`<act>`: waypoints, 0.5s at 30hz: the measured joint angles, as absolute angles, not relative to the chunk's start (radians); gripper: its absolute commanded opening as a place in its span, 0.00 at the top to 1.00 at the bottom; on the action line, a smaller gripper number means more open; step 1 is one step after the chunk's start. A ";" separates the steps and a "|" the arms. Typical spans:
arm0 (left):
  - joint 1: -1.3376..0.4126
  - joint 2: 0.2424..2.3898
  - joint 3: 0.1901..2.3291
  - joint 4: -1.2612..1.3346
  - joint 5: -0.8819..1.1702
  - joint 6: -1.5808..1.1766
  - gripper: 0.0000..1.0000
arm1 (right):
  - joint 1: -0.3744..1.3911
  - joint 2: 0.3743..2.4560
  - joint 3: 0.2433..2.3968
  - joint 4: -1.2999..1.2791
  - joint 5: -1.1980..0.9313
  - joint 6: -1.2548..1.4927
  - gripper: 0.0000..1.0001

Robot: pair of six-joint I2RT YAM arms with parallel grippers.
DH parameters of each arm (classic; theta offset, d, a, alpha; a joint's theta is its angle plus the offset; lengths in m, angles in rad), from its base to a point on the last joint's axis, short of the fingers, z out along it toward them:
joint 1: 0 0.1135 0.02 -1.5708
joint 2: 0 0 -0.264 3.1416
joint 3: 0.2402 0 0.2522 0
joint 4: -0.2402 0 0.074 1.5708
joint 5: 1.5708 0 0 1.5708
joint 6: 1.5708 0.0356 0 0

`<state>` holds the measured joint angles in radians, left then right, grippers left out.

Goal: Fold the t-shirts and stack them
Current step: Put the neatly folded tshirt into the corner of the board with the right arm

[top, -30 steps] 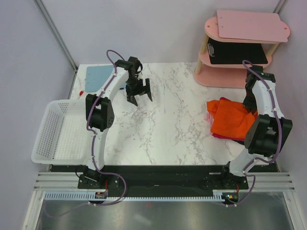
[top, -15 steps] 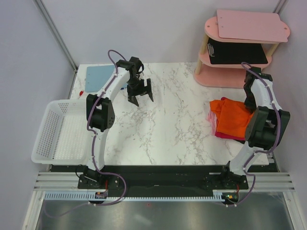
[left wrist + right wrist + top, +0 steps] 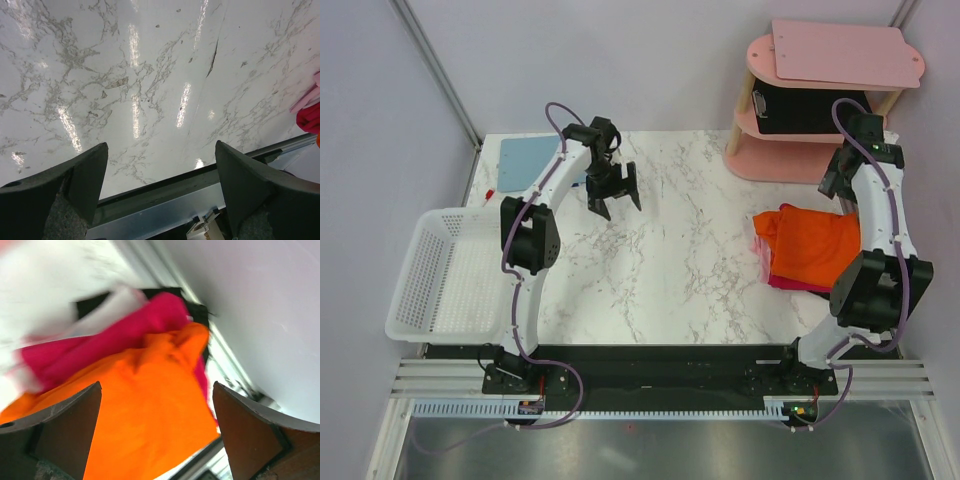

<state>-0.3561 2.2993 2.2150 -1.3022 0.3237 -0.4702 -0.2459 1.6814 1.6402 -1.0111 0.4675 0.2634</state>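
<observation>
The orange t-shirt [image 3: 817, 246] lies folded on the magenta t-shirt [image 3: 788, 284] at the table's right edge. The magenta one shows only as a rim under it. My right gripper [image 3: 834, 184] hangs above the far edge of this stack. In the right wrist view that gripper [image 3: 157, 386] stands open with nothing between its fingers, and below it lie the orange cloth [image 3: 140, 420] and the magenta cloth [image 3: 120, 337]. My left gripper [image 3: 612, 196] is open over bare marble at the far left-centre. In its own view the left gripper [image 3: 160, 148] is empty, with magenta cloth [image 3: 311, 118] at the right border.
A white mesh basket [image 3: 430, 282] stands on the table's left edge. A light-blue clipboard [image 3: 524, 160] lies at the far left corner. A pink shelf unit [image 3: 790, 165] at the far right carries a pale pink board [image 3: 840, 54] and a black item [image 3: 815, 110].
My right gripper has opened and let go of the orange t-shirt, then lifted and drawn back toward the shelf. The orange t-shirt now lies flatter on the magenta one. The left arm stayed still.
</observation>
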 measured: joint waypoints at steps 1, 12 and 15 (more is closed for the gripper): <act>-0.356 2.302 2.219 -1.302 0.324 -0.473 0.06 | -0.234 1.662 1.645 -1.000 0.435 0.262 0.02; -0.371 2.339 2.238 -1.299 0.324 -0.485 0.06 | 0.078 1.740 1.645 -0.949 0.128 0.212 1.00; -0.373 2.342 2.239 -1.299 0.324 -0.486 0.06 | 0.114 1.811 1.634 -0.958 0.071 0.212 1.00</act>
